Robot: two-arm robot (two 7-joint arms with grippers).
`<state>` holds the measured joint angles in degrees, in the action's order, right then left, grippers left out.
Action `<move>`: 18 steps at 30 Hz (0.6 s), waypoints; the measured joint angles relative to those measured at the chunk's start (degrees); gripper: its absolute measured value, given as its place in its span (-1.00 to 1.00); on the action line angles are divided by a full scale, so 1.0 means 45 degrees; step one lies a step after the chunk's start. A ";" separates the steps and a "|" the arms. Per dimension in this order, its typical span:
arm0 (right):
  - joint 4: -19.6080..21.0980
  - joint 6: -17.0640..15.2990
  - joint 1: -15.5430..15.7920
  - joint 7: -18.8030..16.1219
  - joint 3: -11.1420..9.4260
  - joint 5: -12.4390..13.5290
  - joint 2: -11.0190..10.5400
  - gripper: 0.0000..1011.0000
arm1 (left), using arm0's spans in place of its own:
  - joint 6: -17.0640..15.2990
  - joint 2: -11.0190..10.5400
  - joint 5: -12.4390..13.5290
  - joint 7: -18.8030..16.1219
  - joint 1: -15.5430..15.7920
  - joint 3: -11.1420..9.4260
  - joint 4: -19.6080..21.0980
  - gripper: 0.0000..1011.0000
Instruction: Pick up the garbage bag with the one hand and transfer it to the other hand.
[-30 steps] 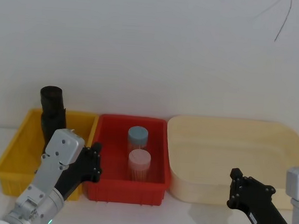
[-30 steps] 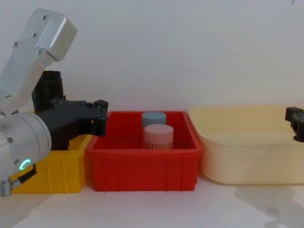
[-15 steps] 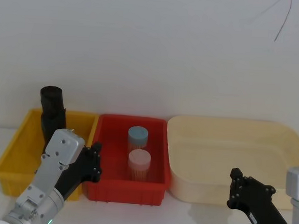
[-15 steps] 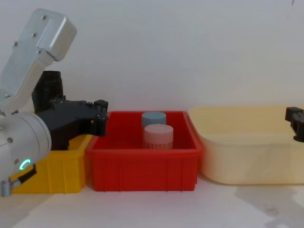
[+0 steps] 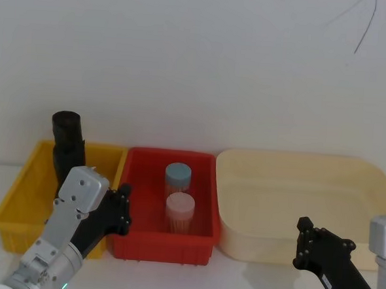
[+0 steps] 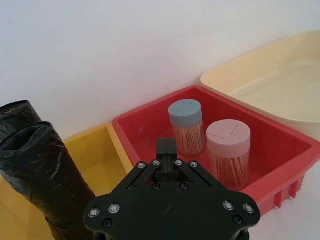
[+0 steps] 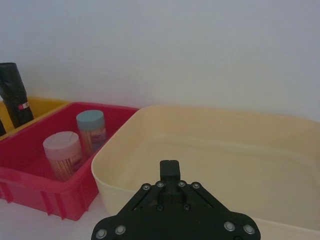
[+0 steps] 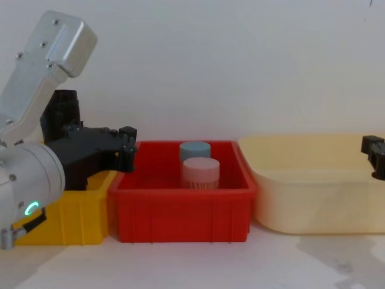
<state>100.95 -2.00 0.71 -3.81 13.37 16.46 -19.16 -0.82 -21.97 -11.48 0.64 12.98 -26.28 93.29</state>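
We are seeing the garbage bag (image 6: pixel 45 175) standing upright in the back part of the yellow bin (image 5: pixel 9 205). A slimmer black roll (image 7: pixel 13 92) with a small red mark is standing close behind it, and we are not managing to tell whether the two are touching. The left gripper (image 6: pixel 166 147), on the arm with the glowing green ring (image 8: pixel 30 209), is hovering near the front of the line where the yellow bin is meeting the red bin (image 5: pixel 160 246). In the chest view its tip is hanging just above the red bin's left rim. Its fingers are lying pressed together and are pinching nothing. We are finding it apart from the bag, which is sitting to the gripper's left and farther back. Inside the red bin two clear jars of thin wooden sticks are standing upright, just beside each other. The blue-lidded jar (image 5: pixel 178 176) is sitting behind the pink-lidded jar (image 5: pixel 180 209). To the right of the red bin, and just beside it, a wide cream tub (image 5: pixel 291 245) is resting on the white table (image 5: pixel 250 279). The right gripper (image 7: pixel 169 167) is waiting low in front of the tub's front wall, near the middle of its length. Its fingers are likewise lying pressed together with nothing between them. It is sitting well apart from the bag, with the red bin and about the left half of the tub lying between the two grippers.
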 joint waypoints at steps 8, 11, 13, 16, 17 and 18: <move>0.0000 0.0000 0.0000 -0.0001 0.0001 0.0000 0.0001 -1.00 | 0.0000 0.0000 0.0000 0.0000 0.0000 0.0000 0.0000 -1.00; 0.0000 -0.0001 0.0000 0.0000 0.0000 0.0000 0.0000 -1.00 | 0.0000 0.0000 0.0000 0.0000 0.0000 -0.0001 0.0000 -1.00; -0.0001 0.0000 0.0000 -0.0001 0.0001 0.0000 0.0000 -1.00 | 0.0000 0.0000 0.0000 0.0000 0.0000 0.0000 0.0000 -1.00; 0.0000 0.0000 0.0000 -0.0001 0.0000 0.0000 0.0000 -1.00 | 0.0000 0.0000 0.0000 -0.0001 0.0000 0.0000 0.0000 -1.00; 0.0000 0.0000 0.0000 -0.0001 0.0000 0.0000 0.0000 -1.00 | 0.0000 0.0000 0.0000 0.0000 0.0000 0.0000 0.0000 -1.00; 0.0000 0.0000 0.0001 0.0000 0.0000 0.0000 0.0001 -1.00 | 0.0000 0.0000 0.0000 0.0000 0.0000 0.0000 0.0000 -1.00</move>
<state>100.95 -2.00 0.71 -3.81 13.37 16.46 -19.15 -0.82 -21.97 -11.48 0.63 12.98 -26.28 93.29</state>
